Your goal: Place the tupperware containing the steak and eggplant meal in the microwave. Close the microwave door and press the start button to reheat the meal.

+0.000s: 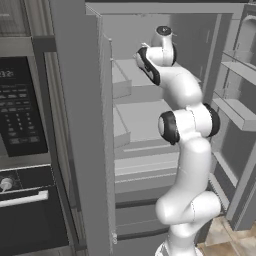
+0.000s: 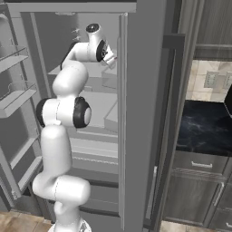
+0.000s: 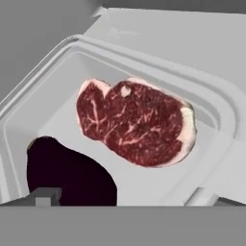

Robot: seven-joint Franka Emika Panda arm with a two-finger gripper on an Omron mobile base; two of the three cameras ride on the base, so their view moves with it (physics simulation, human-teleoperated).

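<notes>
My pincer [image 3: 125, 202] hangs wide open over the shallow whitish plastic tupperware [image 3: 211, 103] on a fridge shelf, red steak [image 3: 137, 122] and dark eggplant [image 3: 67, 173] inside. It looks light, stiff, slick; I'd pinch its flared rim.

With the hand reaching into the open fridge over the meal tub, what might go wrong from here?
1. The open hand hangs above the steak, not the tupperware rim; closing may pinch food.
2. The tupperware sits deep on a fridge shelf; withdrawing may clip the fridge wall.
3. The microwave lies beyond that wall; swinging across may tip the tub.
</notes>
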